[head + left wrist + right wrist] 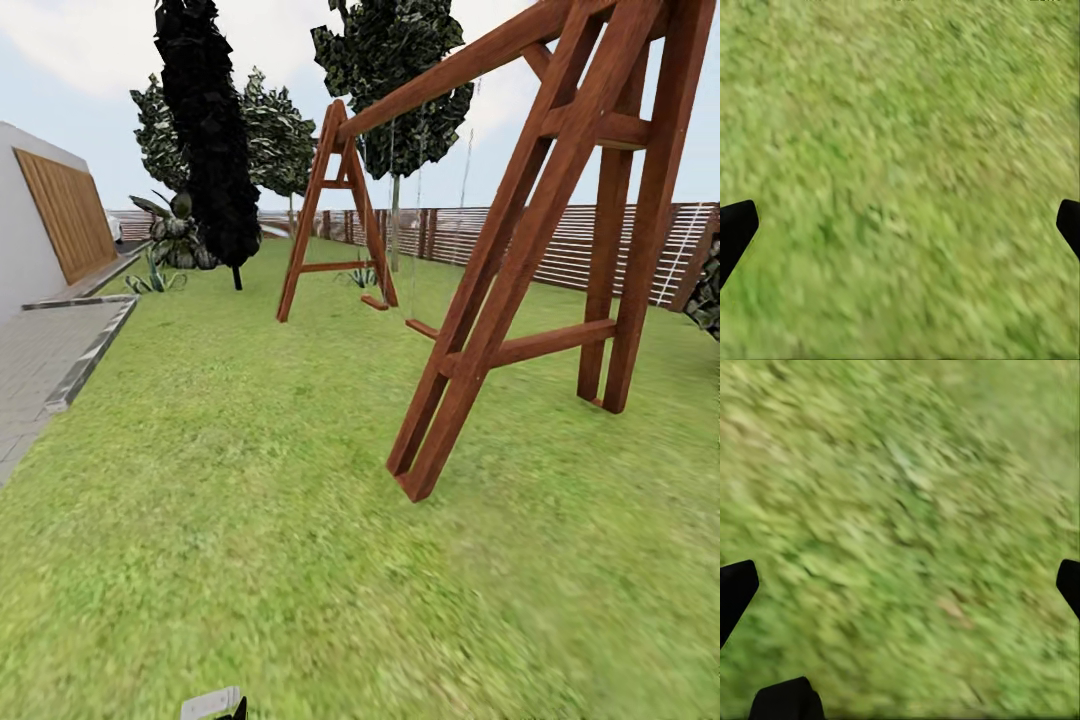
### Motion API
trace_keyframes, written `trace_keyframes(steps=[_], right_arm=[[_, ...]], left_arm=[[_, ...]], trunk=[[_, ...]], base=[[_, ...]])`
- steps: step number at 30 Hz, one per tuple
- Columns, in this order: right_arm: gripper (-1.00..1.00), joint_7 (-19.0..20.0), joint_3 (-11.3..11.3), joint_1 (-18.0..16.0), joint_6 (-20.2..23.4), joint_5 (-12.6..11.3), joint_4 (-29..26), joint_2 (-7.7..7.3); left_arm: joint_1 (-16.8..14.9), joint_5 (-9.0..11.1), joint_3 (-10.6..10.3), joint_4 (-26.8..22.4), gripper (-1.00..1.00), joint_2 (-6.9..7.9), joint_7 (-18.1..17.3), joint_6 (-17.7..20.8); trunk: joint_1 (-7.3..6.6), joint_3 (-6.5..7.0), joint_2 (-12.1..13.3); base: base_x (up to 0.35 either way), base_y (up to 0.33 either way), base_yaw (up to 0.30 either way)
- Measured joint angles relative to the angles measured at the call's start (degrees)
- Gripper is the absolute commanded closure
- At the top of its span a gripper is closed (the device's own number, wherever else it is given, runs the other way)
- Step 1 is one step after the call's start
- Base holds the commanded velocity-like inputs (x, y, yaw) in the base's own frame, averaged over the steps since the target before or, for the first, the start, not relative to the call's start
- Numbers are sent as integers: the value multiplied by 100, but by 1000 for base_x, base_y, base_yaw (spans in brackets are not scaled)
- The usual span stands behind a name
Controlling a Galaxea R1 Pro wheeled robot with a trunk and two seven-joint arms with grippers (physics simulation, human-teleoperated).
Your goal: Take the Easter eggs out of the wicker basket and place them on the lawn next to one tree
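Head camera forward over the lawn (250, 500) toward a swing frame (520, 250); both wrist cameras close above grass.

Black fingertips, blurred at the edges.
Left gripper (900, 229) and right gripper (900, 589) show plain matte-black, wedge-shaped fingers (735, 229); a small grey-and-black robot part (215, 704) peeks into the head view.

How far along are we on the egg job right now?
Nothing looks done from these views. In hand: nothing; the left gripper and right gripper are both open over bare lawn. The head view faces a wooden swing frame, a dark-leaved tree and a fence. Left: reach the basket, take out all three eggs and set them by one tree.
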Motion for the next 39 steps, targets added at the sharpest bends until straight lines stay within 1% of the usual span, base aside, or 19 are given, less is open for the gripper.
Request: trace_keyframes(steps=[6,10,32,39], right_arm=[[-100,0,-2,0,0,0,-1,2],[-100,0,-2,1,0,0,-3,10],[-100,0,6,1,-8,8,-3,15],[-100,0,5,3,-9,8,-5,20]], left_arm=[[0,-7,-8,5,-100,-1,1,-2],[0,-18,-18,6,-100,-6,6,-2],[-1,-22,-22,7,-100,-8,8,-3],[-2,-22,-22,9,-100,-12,8,-4]], trunk=[[0,0,0],[-1,1,0],[-2,1,0],[-1,22,0]], base=[[1,56,-7],[96,-97,-1],[172,-224,-2],[148,-255,-232]])
